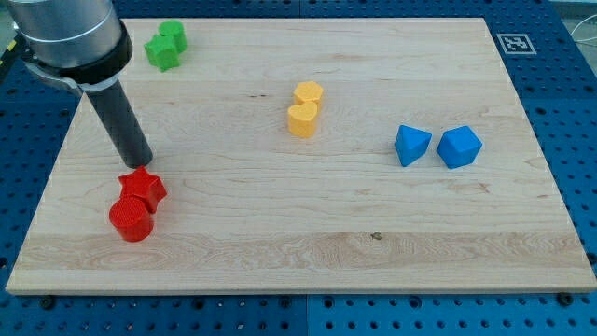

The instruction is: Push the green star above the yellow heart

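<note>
My tip (140, 164) touched the red star (143, 189) near the wooden desk's (373, 243) left edge; green star (164, 51) sat top-left; the tool held nothing.

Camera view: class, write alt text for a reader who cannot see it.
My tip rests just above the red star and red cylinder, far from the green star at top left; yellow blocks sit mid-board, blue blocks right.

board (308, 243): wood | top left: green star (161, 52), green block (173, 36) | middle: yellow heart (301, 120), yellow block (309, 93) | right: blue blocks (411, 145) (459, 147) | left: red star (143, 188), red round block (130, 219)
</note>
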